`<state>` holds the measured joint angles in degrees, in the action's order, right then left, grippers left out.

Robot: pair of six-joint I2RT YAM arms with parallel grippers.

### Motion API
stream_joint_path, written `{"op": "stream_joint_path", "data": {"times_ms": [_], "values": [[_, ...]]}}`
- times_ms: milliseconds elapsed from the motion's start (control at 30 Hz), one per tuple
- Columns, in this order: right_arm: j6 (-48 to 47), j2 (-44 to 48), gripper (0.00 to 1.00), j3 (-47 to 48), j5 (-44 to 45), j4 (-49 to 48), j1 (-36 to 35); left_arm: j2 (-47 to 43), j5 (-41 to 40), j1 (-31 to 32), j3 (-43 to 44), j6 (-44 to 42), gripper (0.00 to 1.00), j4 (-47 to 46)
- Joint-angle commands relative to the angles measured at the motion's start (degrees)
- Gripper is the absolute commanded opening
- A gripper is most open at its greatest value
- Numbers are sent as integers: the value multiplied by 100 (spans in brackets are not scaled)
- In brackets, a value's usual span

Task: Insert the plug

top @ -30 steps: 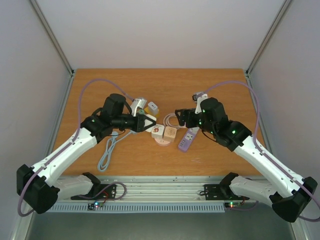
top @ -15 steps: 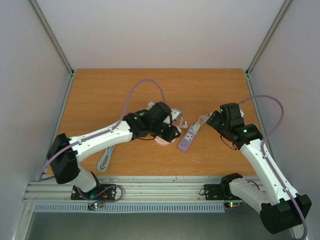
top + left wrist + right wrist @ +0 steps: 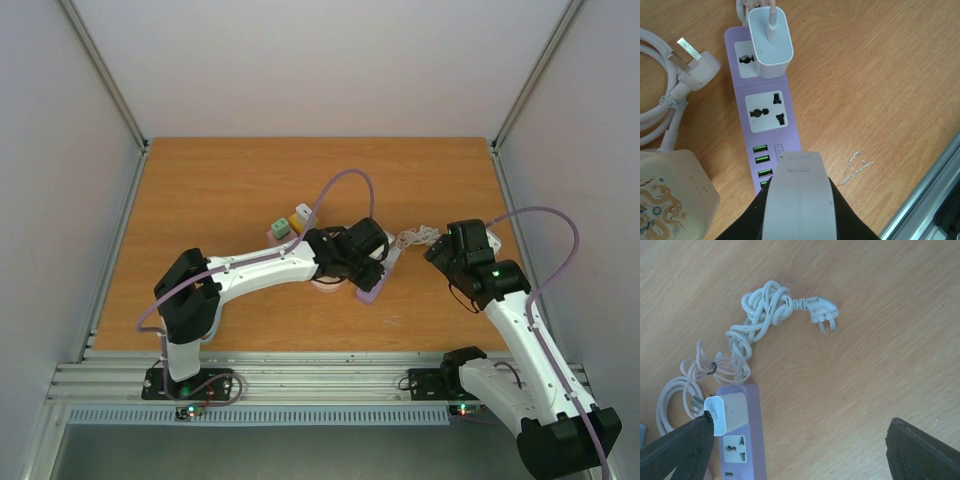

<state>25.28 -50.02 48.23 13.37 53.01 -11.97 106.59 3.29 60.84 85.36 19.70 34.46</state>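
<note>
The orange-brown wooden table (image 3: 200, 190) carries a flat purple plastic power strip (image 3: 765, 115). A knotted white cable with a three-pin plug (image 3: 765, 310) lies at the strip's end. A looped white cord with a flat-pinned plug (image 3: 695, 67) lies beside the strip. Near it sit a cream block printed with a gold dragon (image 3: 670, 200), a small green cube (image 3: 281, 229) and a small white-and-yellow block (image 3: 302, 213).

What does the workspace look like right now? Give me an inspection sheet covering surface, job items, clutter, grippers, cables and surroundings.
Surface: wooden table, scratch marks beside the strip.
Job's things: purple power strip; white charger sits on its end socket, next socket free.
Clutter: cream dragon-print box; green block; white-yellow block.
Grippers: left gripper shut on a white block; right gripper open, empty.
Cables: knotted white cord ending in a loose three-pin plug; lilac arm cables.
Surroundings: white walls; metal rail at the near edge.
</note>
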Motion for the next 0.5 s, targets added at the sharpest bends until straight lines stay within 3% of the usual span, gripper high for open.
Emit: {"op": "stream_joint_path", "data": {"times_ms": [0, 467], "values": [[-29, -3, 94, -54, 112, 15, 71, 92, -123, 25, 263, -222, 0, -18], [-221, -182, 94, -145, 35, -63, 133, 1056, -147, 25, 1046, -707, 0, 184]]}}
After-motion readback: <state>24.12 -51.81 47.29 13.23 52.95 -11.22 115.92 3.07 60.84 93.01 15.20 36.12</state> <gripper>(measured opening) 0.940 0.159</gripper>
